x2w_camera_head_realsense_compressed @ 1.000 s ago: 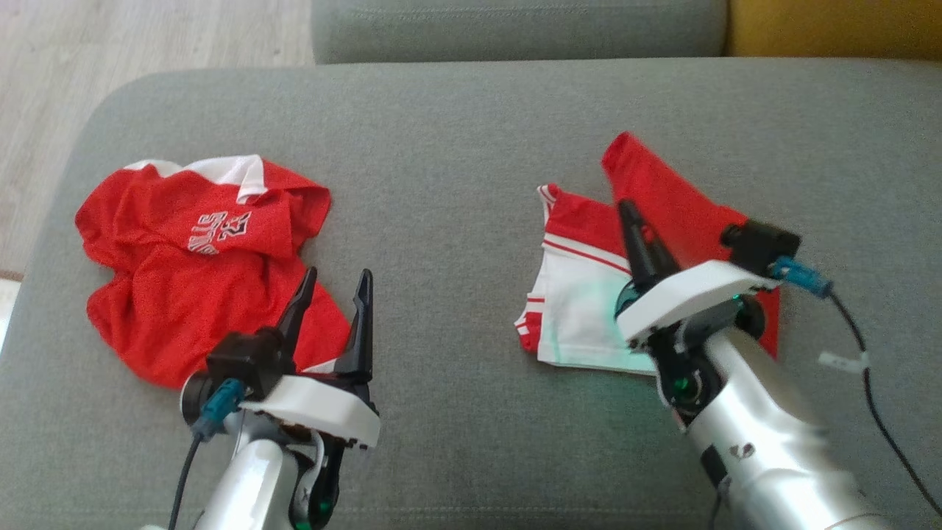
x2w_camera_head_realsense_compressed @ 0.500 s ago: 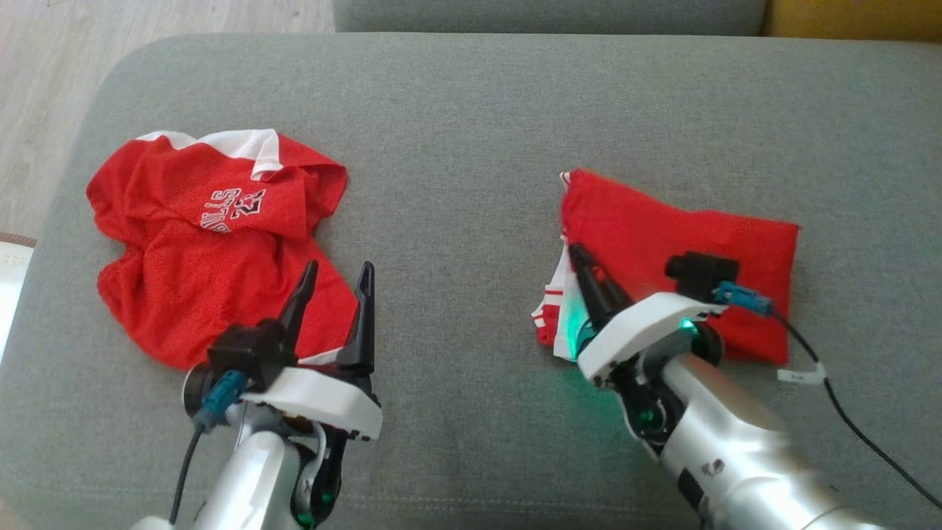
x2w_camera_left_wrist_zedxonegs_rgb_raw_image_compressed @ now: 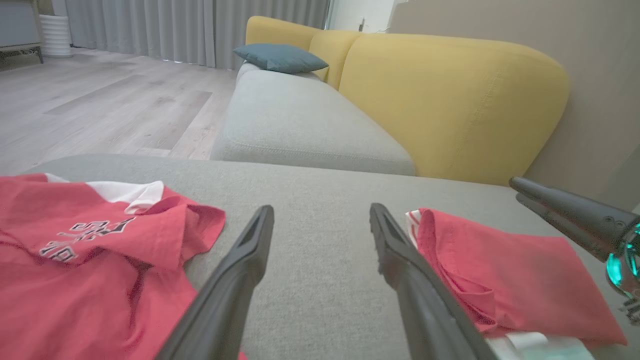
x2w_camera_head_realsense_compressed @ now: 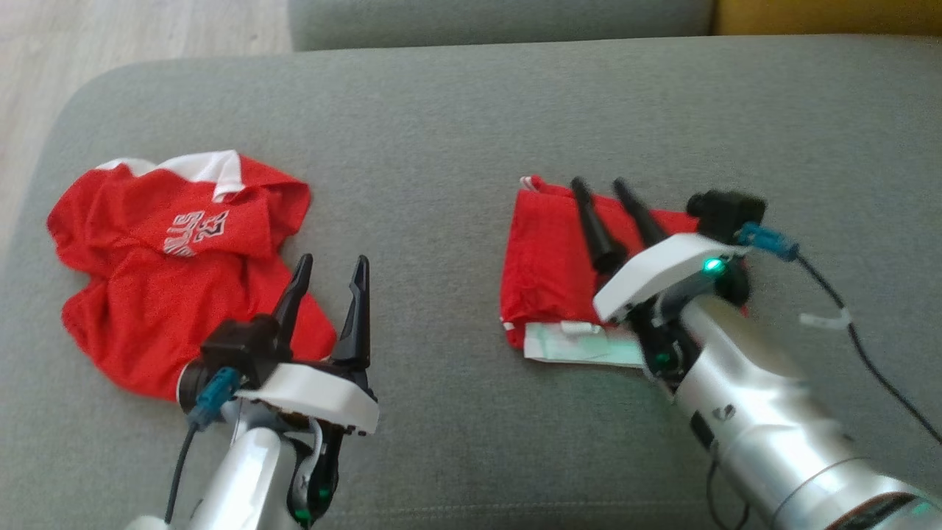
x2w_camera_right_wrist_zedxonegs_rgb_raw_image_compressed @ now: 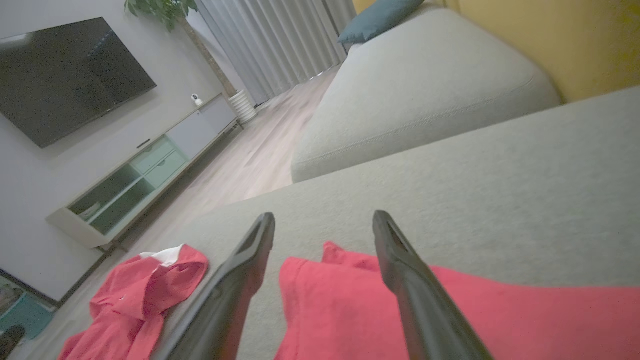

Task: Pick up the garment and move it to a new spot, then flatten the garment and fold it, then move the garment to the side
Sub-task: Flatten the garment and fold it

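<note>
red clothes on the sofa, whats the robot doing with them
A two-armed robot is folding clothes on a grey sofa. Its right gripper is over the folded garment, a red one with a white layer showing at the near edge; the jaws are open and grip nothing. The left gripper is open too, holding nothing, at the near edge of a crumpled red jersey that lies unfolded on the left.

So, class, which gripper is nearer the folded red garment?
Right. The right gripper is over the folded garment, fingers apart; the left gripper is off to its left, at the edge of the crumpled jersey.
</note>
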Robot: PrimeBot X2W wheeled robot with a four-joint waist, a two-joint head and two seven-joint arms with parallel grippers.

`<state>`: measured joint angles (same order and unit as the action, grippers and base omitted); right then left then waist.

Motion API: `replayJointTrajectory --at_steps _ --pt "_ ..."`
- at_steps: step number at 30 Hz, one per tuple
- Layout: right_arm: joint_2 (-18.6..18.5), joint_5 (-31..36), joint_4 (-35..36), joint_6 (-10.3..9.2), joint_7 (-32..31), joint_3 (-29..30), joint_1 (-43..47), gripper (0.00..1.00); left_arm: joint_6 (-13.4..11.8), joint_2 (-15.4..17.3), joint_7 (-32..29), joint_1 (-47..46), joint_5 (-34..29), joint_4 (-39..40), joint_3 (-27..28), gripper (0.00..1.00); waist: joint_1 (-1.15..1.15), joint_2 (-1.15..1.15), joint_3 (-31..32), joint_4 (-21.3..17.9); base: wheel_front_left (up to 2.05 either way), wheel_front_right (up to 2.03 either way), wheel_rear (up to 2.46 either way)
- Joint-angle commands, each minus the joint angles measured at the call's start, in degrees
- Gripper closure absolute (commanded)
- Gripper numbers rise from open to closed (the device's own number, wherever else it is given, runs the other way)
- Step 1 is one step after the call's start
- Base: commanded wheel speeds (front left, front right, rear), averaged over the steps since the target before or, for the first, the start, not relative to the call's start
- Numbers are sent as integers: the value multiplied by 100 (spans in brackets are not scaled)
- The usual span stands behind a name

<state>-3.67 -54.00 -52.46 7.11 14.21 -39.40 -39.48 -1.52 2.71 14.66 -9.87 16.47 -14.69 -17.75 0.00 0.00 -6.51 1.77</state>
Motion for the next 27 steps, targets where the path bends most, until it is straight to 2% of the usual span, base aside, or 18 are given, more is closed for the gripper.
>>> replayJointTrajectory --at_steps 1,6,10,14,17,23,27 --pt "80 358 88 37 77 187 -123 0 -23 17 34 -238 16 257 223 0 0 0 60 -98 0 0 0" --pt "-103 1907 337 37 78 1378 106 0 -43 17 34 -232 19 424 273 0 0 0 148 -284 0 0 0" --pt "-296 3201 1129 37 78 2255 636 0 -27 17 34 -234 19 537 304 0 0 0 182 -436 0 0 0" --pt "-188 4220 2071 37 78 3062 1310 0 -31 17 34 -227 25 620 327 0 0 0 205 -578 0 0 0" --pt "-75 4841 2744 37 78 3406 1788 0 -23 17 34 -198 17 661 331 0 0 0 212 -675 0 0 0" --pt "69 5118 3559 37 78 3879 2621 0 -1 17 34 -63 -14 740 382 0 0 0 211 -849 0 0 0" --pt "77 4835 3849 37 78 3931 2988 0 -10 17 34 89 -68 786 391 0 0 0 182 -928 0 0 0"
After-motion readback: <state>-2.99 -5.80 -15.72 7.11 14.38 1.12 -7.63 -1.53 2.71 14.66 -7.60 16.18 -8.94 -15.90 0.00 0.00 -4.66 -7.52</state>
